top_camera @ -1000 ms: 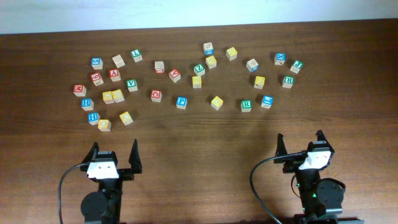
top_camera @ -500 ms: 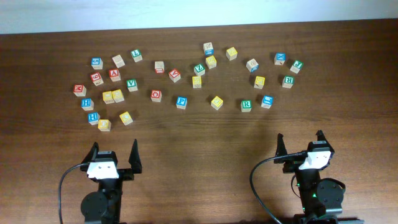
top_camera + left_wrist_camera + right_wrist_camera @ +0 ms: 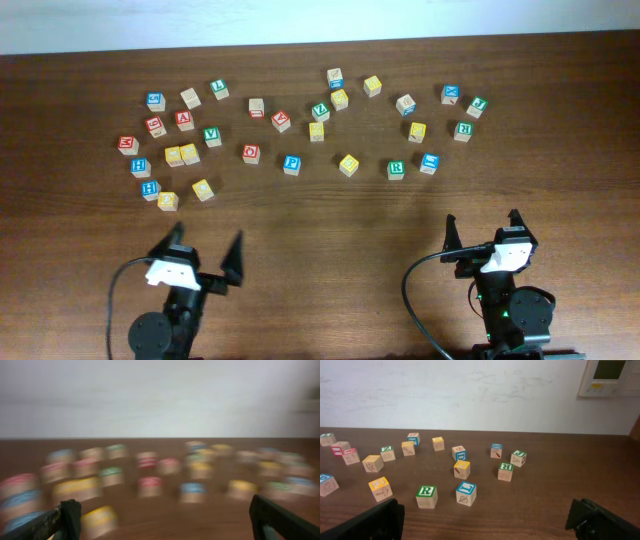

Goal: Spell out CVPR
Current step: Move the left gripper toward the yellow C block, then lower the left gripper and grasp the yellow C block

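I was moving my left arm and holding the right still at the near edge of the table. The left gripper was slewed toward the right with its fingers spread wide and nothing between them. The right gripper pointed straight at the cubes, jaws likewise apart and empty.

The cubes lay well beyond both, in a loose band running left to right. The P cube, the yellow cube and the R cube sat apart along its near edge. The V cube lay farther back, turned askew.

From the right wrist the R cube read upright, squarely facing the arm (being cubes, none had a long side). The left wrist view was too blurred to read any letters.
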Available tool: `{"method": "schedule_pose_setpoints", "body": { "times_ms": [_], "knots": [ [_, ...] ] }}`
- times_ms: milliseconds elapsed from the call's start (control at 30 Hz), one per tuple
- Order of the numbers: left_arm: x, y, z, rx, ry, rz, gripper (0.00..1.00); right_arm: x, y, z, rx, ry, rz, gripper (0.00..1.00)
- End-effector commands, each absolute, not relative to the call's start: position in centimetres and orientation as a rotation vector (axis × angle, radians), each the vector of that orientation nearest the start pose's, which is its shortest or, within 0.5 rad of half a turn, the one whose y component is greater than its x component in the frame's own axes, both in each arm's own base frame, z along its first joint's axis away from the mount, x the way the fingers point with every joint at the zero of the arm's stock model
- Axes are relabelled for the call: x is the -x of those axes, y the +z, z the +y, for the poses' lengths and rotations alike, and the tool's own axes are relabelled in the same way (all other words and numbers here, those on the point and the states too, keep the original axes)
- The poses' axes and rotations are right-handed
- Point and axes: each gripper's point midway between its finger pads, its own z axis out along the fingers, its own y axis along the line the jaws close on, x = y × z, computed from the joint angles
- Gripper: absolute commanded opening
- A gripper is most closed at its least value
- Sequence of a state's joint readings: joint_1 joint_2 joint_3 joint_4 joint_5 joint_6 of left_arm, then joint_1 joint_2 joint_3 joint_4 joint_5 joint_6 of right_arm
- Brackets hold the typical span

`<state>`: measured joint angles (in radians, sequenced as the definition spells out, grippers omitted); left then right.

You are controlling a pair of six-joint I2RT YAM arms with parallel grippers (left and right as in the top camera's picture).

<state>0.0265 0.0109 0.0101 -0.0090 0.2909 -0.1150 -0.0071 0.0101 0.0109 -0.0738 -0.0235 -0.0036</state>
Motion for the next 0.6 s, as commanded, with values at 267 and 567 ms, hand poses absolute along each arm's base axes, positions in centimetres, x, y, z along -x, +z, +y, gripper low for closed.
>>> {"method": "schedule_pose_setpoints", "body": {
  "times_ms": [267, 567],
  "knots": [
    [-18.6, 37.5, -7.7, -0.331, -0.415, 1.124, 0.99, -24.6, 15.6, -0.1, -0.003, -0.001, 1.648, 0.98],
    [-28.4, 34.1, -8.3, -0.132, -0.664, 1.843, 0.99, -24.6, 15.6, -0.1, -0.003, -0.001, 1.648, 0.98]
  ]
}}
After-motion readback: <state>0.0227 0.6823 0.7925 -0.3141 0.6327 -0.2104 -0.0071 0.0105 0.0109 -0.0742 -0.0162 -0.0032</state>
